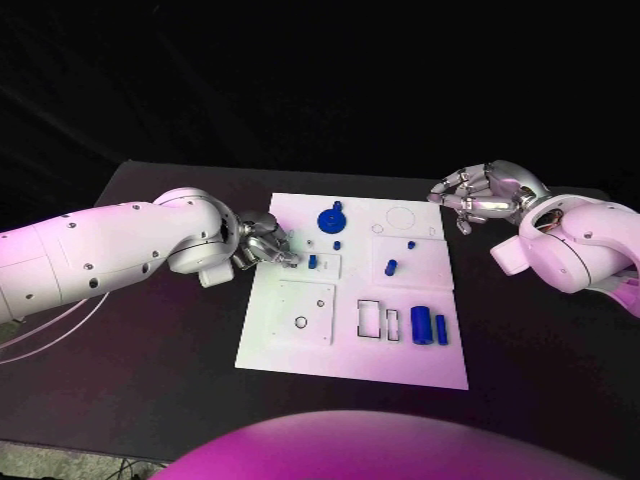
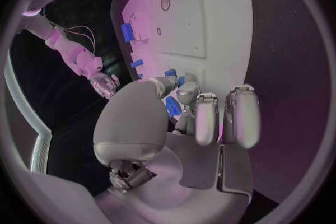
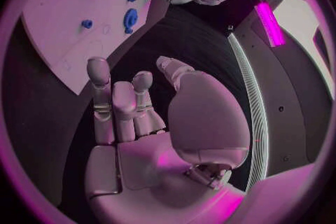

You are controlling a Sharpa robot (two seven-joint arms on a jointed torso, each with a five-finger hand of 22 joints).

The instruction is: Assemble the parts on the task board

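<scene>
Parts nearest the robot's edge of the task board (image 1: 352, 355) are two blue cylinders (image 1: 423, 326) lying side by side, the fatter one next to a thin one (image 1: 441, 327), with a couple of outlined rectangular slots just beside them. Further in on the board there's a small blue peg (image 1: 391, 267) standing near the middle, and a bit beyond that a blue round disc piece (image 1: 330, 219) sits toward the far edge. The left arm reaches in low over the board's left edge, and the left hand (image 1: 267, 247) is tucked down at the board with its fingers bunched together around a little blue part (image 1: 313, 262); in the left wrist view the fingertips (image 2: 183, 94) crowd right against small blue bits (image 2: 172, 106) on the white surface, but I honestly can't tell if it's actually pinching one or just touching it. The right hand (image 1: 482, 195) hangs off the board's far right corner, above the black table (image 1: 551, 340), not touching anything. Its fingers are curled loosely inward with gaps between them and nothing in them, and the right wrist view shows the palm (image 3: 203, 117) facing the board from off to the side, fingers (image 3: 100, 89) raised and apart.
</scene>
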